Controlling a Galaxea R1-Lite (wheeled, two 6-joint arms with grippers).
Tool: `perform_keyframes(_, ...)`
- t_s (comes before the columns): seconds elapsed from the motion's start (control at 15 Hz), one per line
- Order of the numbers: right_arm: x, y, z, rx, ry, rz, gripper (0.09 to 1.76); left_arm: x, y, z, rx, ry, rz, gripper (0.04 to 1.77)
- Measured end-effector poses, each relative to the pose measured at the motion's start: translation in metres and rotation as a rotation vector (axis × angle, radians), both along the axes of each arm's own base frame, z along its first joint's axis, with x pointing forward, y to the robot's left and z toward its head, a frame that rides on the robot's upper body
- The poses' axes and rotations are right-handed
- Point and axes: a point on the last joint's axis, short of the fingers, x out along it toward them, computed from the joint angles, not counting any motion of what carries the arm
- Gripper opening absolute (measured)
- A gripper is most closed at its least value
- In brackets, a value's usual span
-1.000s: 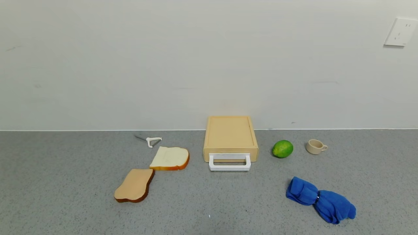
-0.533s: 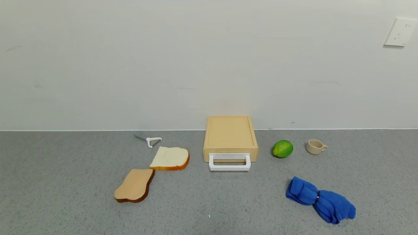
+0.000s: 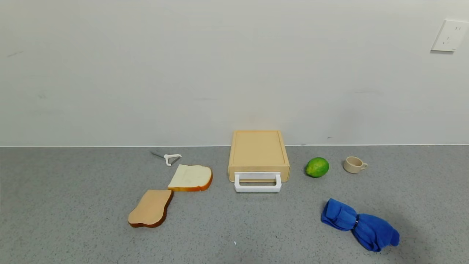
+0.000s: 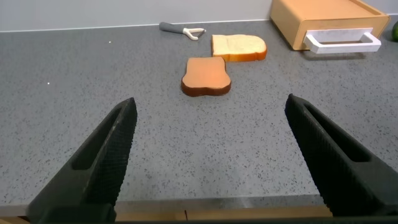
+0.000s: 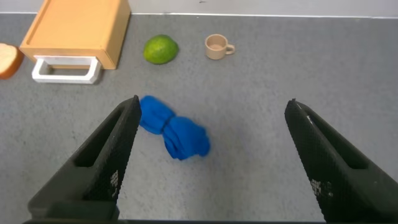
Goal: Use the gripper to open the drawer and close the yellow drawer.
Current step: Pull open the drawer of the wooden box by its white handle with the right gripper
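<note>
Setting: a grey speckled countertop (image 3: 73, 220) meets a plain pale wall (image 3: 183, 73); a white socket plate (image 3: 449, 36) sits on the wall, high and to the right of the drawer.
Drawer (image 3: 258, 154): a flat tan box backed against the wall, its front flush and apparently shut; the white loop handle (image 3: 258, 182) faces the robot, probably so that it can be hooked and pulled straight outward.
Left of the drawer: two bread slices (image 3: 190, 178) (image 3: 150, 208) lie flat, and a white peeler (image 3: 169, 158) lies beyond them, nearer the wall.
Right of the drawer: a lime (image 3: 317, 167), then a small beige cup (image 3: 354, 164); a bunched blue cloth (image 3: 359, 224) lies nearer the robot.
Left gripper (image 4: 211, 162): above the countertop, well short of the drawer, fingers spread wide, holding nothing.
Right gripper (image 5: 211, 158): likewise well short of the drawer, above the cloth, fingers spread wide and empty.
Stage: judged as the start; the handle is untouched and the path to it looks unobstructed.
</note>
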Motion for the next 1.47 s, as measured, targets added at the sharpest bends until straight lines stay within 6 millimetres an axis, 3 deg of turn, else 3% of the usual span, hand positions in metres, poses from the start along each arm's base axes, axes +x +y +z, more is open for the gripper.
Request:
perform_keyframes(0.2, 0.059, 0.02, 0.012, 0.015, 0.084, 0.008, 1.7, 0.0, 0.0, 0.0, 0.0, 0.0, 0.0, 1.72)
perform_keyframes(0.47, 0.116, 0.085, -0.004, 0.018, 0.207, 0.071, 1.7, 0.0, 0.0, 0.0, 0.0, 0.0, 0.0, 1.72)
perform_keyframes(0.8, 0.158, 0.16, -0.047, 0.033, 0.357, 0.134, 1.7, 0.0, 0.0, 0.0, 0.0, 0.0, 0.0, 1.72)
perform_keyframes(1.0, 0.184, 0.191, -0.069, 0.057, 0.411, 0.127, 1.7, 0.0, 0.0, 0.0, 0.0, 0.0, 0.0, 1.72)
perform_keyframes(1.47, 0.235, 0.233, -0.124, 0.122, 0.518, 0.102, 1.71, 0.0, 0.0, 0.0, 0.0, 0.0, 0.001, 1.72)
